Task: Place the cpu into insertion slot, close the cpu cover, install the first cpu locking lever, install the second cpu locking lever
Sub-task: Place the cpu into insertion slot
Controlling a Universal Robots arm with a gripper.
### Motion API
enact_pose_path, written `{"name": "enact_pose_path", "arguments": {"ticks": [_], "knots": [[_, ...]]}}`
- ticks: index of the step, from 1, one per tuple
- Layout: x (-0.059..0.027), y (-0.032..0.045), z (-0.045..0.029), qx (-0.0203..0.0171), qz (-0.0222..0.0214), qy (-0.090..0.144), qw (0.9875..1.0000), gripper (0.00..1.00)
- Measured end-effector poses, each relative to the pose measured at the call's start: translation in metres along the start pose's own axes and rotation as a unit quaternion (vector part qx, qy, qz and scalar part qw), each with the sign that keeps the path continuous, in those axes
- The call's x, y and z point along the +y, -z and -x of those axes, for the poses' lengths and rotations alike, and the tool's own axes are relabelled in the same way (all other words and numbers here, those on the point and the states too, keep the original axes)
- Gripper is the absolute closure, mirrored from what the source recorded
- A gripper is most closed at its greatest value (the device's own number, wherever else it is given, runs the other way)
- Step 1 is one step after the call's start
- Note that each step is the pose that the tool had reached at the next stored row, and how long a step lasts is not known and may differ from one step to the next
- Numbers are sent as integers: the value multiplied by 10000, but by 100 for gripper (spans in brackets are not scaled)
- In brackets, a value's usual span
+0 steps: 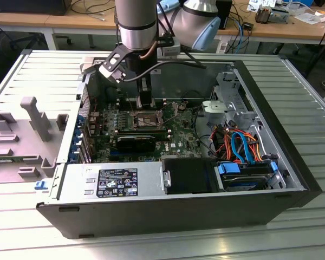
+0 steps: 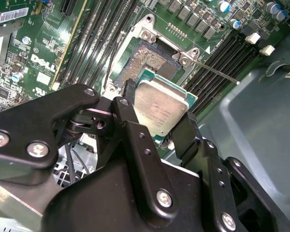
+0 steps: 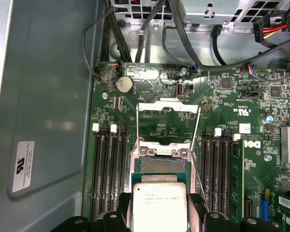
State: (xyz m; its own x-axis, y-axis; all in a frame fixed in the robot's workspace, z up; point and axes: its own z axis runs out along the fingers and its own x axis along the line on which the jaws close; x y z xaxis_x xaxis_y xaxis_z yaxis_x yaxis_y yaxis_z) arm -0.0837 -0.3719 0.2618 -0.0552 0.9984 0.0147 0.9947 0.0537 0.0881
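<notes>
CPU (image 2: 162, 104) status: gripped on two opposite edges by the fingers (image 2: 130, 108) of the hand (image 2: 157, 112), with the silver metal top facing both wrist cameras. The part is square, so I read no long axis. In the first wrist view its edges run parallel to the rim of the insertion slot (image 3: 159, 165).

The CPU overlaps one edge of the slot. I cannot tell whether it touches, and the slot's contact field is mostly exposed.

The slot lies mid-motherboard (image 3: 222, 106), between two banks of memory slots (image 3: 108, 169).

The cpu cover (image 3: 166, 103) is swung open toward the coin cell (image 3: 124, 85). Both locking levers are released.

In the exterior view, the hand (image 1: 146, 100) points down into the open case (image 1: 292, 135) on the bench (image 1: 49, 70).
</notes>
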Motion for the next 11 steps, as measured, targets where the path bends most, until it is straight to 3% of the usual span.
{"name": "enact_pose_path", "arguments": {"ticks": [11], "knots": [[-5,-28,0,0,0,0,10000,45]]}}
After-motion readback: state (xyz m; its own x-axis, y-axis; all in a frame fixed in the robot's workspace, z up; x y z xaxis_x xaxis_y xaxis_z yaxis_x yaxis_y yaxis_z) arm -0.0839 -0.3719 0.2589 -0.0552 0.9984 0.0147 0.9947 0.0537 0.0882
